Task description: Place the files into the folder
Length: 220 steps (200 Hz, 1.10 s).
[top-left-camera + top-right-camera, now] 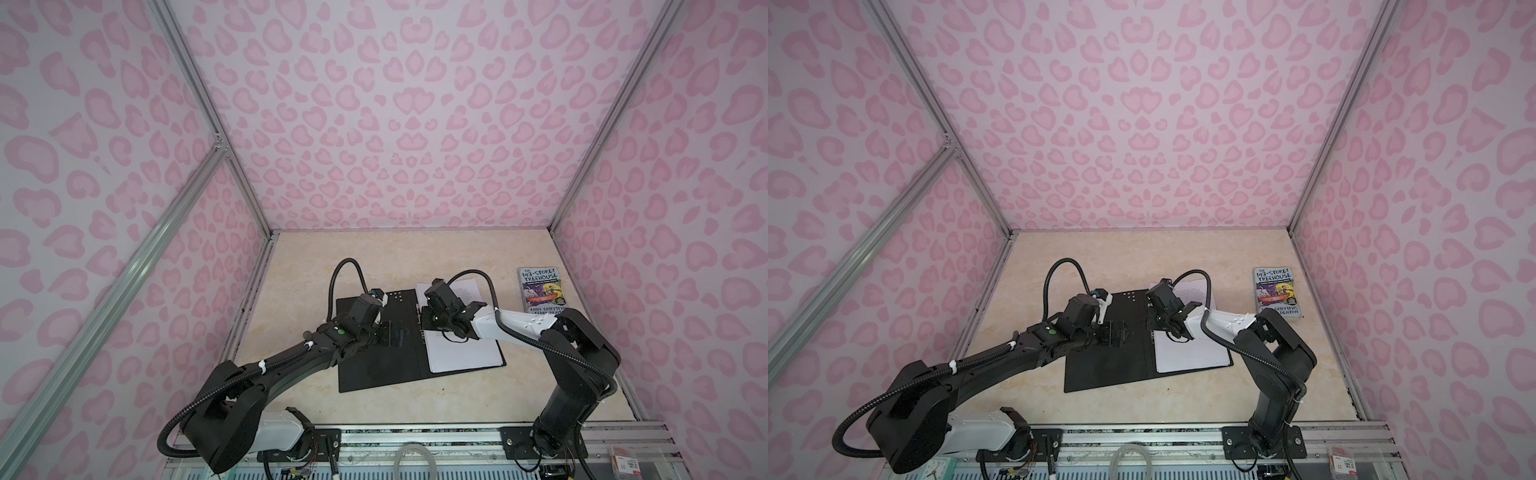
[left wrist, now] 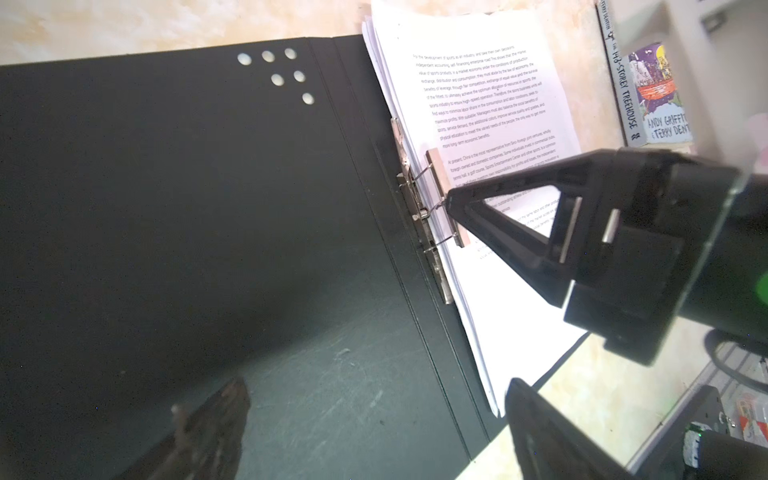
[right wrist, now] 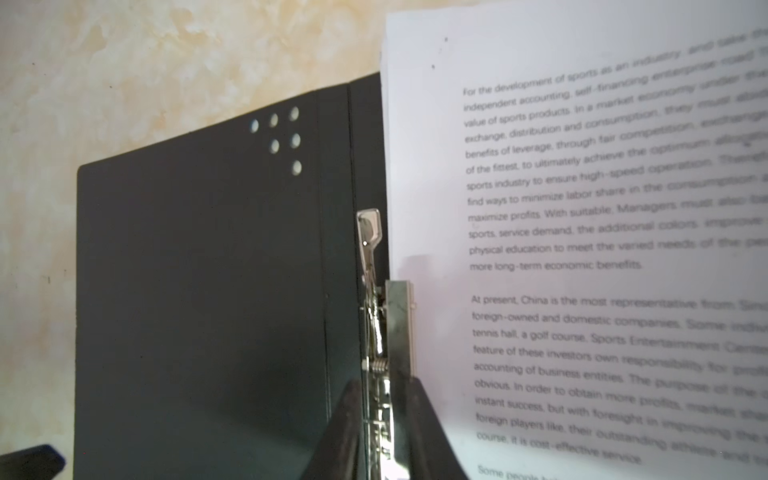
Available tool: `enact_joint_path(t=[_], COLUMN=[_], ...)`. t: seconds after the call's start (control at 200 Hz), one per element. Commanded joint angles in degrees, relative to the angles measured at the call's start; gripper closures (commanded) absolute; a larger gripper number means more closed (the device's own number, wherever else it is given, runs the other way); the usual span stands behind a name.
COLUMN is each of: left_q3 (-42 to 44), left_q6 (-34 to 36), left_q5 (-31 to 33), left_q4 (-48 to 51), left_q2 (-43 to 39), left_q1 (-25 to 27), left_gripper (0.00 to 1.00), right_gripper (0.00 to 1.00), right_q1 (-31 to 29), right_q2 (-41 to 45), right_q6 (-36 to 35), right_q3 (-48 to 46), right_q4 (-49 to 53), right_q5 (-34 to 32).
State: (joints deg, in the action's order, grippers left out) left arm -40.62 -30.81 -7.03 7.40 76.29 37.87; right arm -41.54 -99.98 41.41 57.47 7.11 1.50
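Note:
The folder (image 1: 374, 370) (image 1: 1100, 374) lies open on the table, black inside facing up (image 2: 208, 208) (image 3: 208, 291). The files (image 1: 461, 353) (image 1: 1192, 353), white sheets of dense text (image 2: 478, 95) (image 3: 582, 166), lie stacked on its right half with their edge at the spine. My right gripper (image 1: 424, 320) (image 1: 1150, 322) (image 3: 380, 386) points down at the spine, its jaws narrow around the metal clip (image 3: 374, 249) (image 2: 419, 216). My left gripper (image 1: 401, 332) (image 1: 1123, 332) (image 2: 378, 390) hovers open over the bare left half, holding nothing.
A colourful paperback book (image 1: 542, 291) (image 1: 1276, 293) (image 2: 656, 95) lies at the right of the table, beyond the folder. Pink patterned walls close in the back and both sides. The arms' bases sit along the front rail.

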Motion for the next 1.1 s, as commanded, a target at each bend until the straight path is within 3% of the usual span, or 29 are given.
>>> enact_joint_path(t=[0.0,0.115,0.315,0.435,0.575,0.85,1.095], left_q3=[0.05,0.71,2.03,2.21,2.30,2.30,2.04], left_q6=[-1.38,-2.88,-4.59,-4.70,-4.96,-4.97,-4.79], left_q5=[-0.35,-3.52,-8.50,-8.88,-8.98,-8.27,-8.18], left_q4=[-0.70,-2.58,-5.75,-6.47,-6.54,-6.34,-6.20], left_q2=[0.23,1.35,3.03,3.44,4.36,4.79,5.40], left_q1=[-0.63,-1.80,-4.35,-4.81,-5.60,-6.23,-6.23], left_gripper=[0.03,0.03,0.03,0.03,0.03,0.03,0.03], right_gripper=[0.69,0.60,0.59,0.55,0.48,0.48,0.48], right_q1=[-0.13,-0.11,0.93,3.96,4.93,8.78,8.40], right_q2=[0.12,0.67,0.64,-2.51,-5.33,-10.84,-14.86], right_q6=[-1.21,-4.62,-7.48,-10.99,-15.41,-17.36,-18.48], right_q3=[0.27,2.31,5.63,9.58,13.95,18.03,19.89], right_q4=[0.23,2.65,5.29,6.24,8.63,9.97,9.52], right_q5=[-1.20,-1.17,0.46,9.13,9.99,15.72,19.50])
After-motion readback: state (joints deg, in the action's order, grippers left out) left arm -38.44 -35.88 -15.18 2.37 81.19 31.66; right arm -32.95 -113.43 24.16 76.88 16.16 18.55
